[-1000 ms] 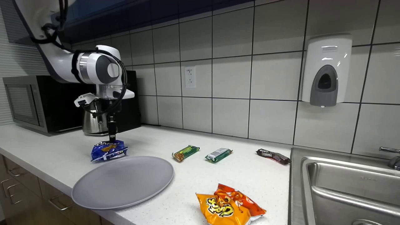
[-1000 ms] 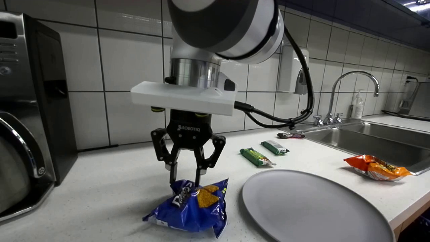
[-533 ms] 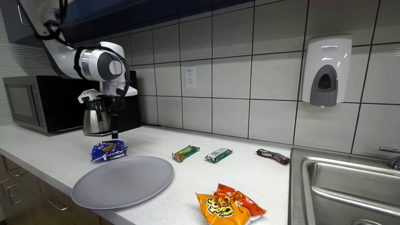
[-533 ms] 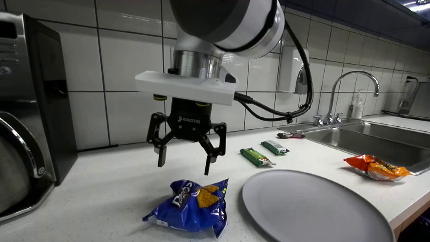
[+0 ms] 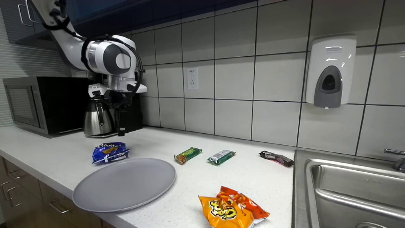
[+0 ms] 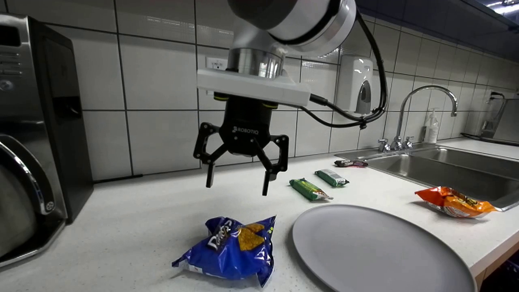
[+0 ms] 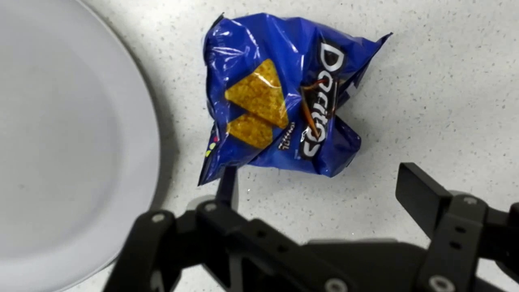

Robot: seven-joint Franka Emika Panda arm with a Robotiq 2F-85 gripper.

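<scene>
In an exterior view my gripper [image 6: 237,189] hangs open above the counter, its fingers spread wide with nothing between them. The blue Doritos bag [image 6: 239,249] lies on the counter below and nearer that camera, apart from the fingertips. From the wrist, the same bag [image 7: 279,97] appears just beyond the fingers [image 7: 419,194], its chip pictures and lettering showing. A round grey plate [image 6: 377,251] sits right beside the bag. That plate [image 5: 126,185] is bare, and the bag [image 5: 110,152] rests at its far edge.
Two green-wrapped bars [image 5: 188,155] and a dark-wrapped bar [image 5: 277,158] lie near the tiled wall. An orange Cheetos bag [image 5: 232,209] is close to the steel sink [image 5: 357,190]. A microwave [image 5: 44,104] and a metal carafe [image 5: 98,120] stand behind the arm.
The gripper has spread its fingers and let go of the Doritos bag. It has risen off the bag and shifted toward the wall. The bag has stayed in place.
</scene>
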